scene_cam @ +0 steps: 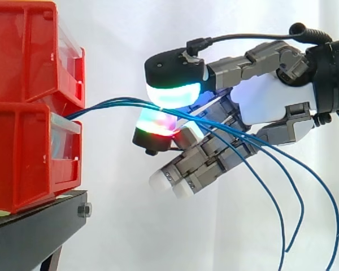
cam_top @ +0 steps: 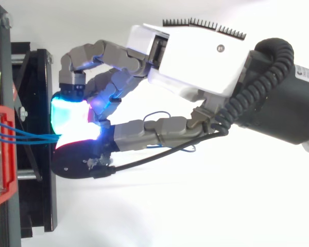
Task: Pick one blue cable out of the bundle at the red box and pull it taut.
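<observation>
Presently logged: grasp step, pull not yet made.

Item: blue cables (scene_cam: 113, 103), a bundle of several strands.
- Location: they issue from the gap where the upper red bin (scene_cam: 22, 51) sits on the lower red bin (scene_cam: 22, 152), both carried by the black stand (scene_cam: 39, 220).
- Course: they run right in a shallow bow to the robot hand (scene_cam: 271, 104). Beyond it the loose tails (scene_cam: 296, 186) hang down in long curves.
- From above: the strands (cam_top: 26, 135) converge into the glowing fingertips.

Item: robot hand.
- State: two pads are closed together, one above (scene_cam: 172, 95) and one below (scene_cam: 154, 125), with blue cable passing between them in a pinch.
- Whether one strand or several is caught cannot be told.
- Other fingers (scene_cam: 198, 166) are curled beneath and hold nothing. The tails cross in front of them in the side view.

Step, by judgement: the grip looks made. The run from bin to pads bows, so it reads as slack rather than taut.

Next move calls for:
- keeping the pinch firm;
- drawing the robot hand away from the bins along the cable's own line until that run straightens;
- watching that a single strand tightens while its neighbours hang loose.
</observation>
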Robot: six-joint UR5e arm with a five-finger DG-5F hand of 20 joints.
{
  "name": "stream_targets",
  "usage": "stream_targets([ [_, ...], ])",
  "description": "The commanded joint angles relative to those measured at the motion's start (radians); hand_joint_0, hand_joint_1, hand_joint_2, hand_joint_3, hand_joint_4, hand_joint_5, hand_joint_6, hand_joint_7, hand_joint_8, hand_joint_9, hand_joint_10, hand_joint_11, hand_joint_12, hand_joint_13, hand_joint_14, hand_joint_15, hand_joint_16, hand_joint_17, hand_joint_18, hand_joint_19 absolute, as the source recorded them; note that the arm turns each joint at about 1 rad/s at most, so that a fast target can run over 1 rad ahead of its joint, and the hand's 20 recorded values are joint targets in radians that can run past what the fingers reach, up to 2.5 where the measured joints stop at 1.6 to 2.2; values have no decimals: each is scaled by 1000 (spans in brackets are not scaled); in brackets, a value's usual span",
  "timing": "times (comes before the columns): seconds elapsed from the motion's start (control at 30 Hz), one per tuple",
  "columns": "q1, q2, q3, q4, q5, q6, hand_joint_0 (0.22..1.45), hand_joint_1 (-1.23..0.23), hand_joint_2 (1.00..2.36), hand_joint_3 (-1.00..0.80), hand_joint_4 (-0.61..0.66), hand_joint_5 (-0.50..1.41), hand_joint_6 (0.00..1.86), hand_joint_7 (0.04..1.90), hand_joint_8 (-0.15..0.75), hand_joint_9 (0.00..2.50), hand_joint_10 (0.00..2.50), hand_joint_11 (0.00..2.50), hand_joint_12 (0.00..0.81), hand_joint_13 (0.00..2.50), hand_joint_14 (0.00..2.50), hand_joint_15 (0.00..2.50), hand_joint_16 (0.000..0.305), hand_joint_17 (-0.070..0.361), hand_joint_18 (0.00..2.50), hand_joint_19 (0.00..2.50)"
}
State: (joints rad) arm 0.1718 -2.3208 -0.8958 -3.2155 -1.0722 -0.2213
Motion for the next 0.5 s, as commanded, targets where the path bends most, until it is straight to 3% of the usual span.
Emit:
stream_targets([
  [0.0, 0, 0, 3, -1, 0, 5, 606, -775, 1025, -100, 241, -220, 890, 1374, 332, 854, 20, 1088, 433, 620, 8, 271, 64, 144, 543, 232],
  [0.47, 0, 1, 11, -35, 0, 95, 587, -748, 1024, -53, 248, -206, 892, 1393, 334, 867, 19, 1097, 436, 617, 8, 274, 63, 143, 531, 246],
])
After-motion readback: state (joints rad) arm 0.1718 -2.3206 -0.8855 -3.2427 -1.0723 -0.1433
